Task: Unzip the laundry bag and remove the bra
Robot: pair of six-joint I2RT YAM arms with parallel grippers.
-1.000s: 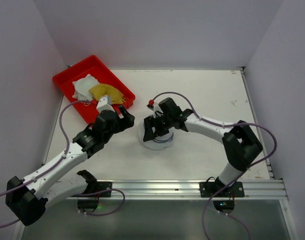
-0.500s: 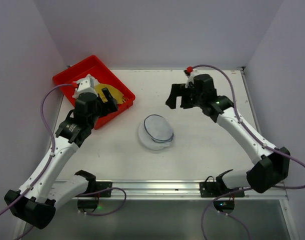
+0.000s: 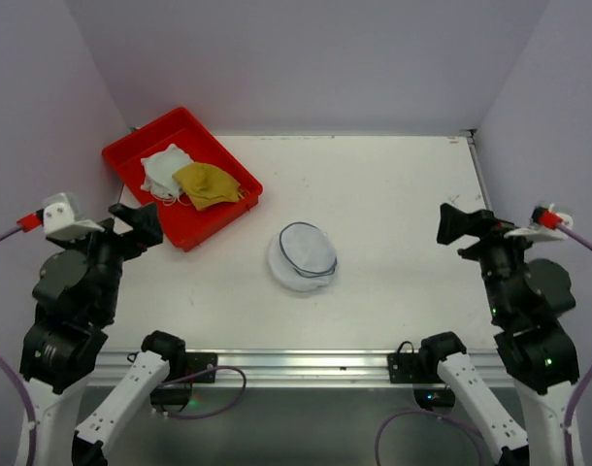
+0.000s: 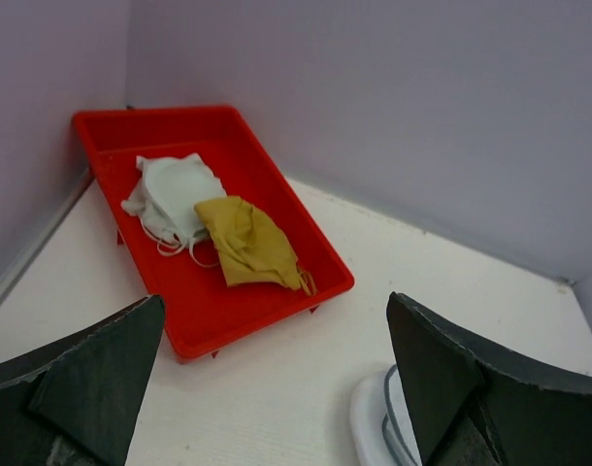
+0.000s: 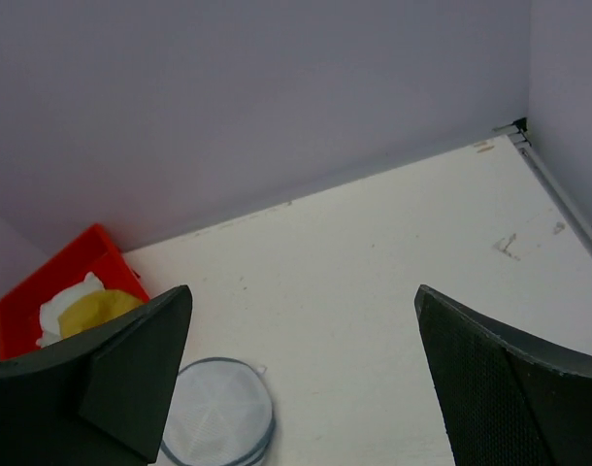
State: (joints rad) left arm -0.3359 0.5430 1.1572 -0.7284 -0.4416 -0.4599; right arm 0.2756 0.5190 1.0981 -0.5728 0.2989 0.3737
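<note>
White translucent mesh, domed, ringed by a dark zip line: laundry bag (image 3: 303,257), alone at mid-counter (image 3: 403,184), well apart from both arms. Changed within the last second: right gripper (image 3: 458,225), then down on the bag, now drawn back to the right edge; left gripper (image 3: 139,223), half a second ago over the red tray (image 3: 201,225), now drawn back to the left edge. Both spread wide in the wrist views, nothing held in either. In the tray, far left corner: white garment (image 3: 163,170) and mustard garment (image 3: 209,183), touching, cords trailing. Judged from the double retreat: handling stopped for now, either finished or paused. Zip possibly shut, though too small to tell from above. Contents of the bag not readable through the mesh; no bra visible in it. In the left wrist view, only a sliver of the bag, cut off by the lower edge and a finger; in the right wrist view, cropped at the bottom.
</note>
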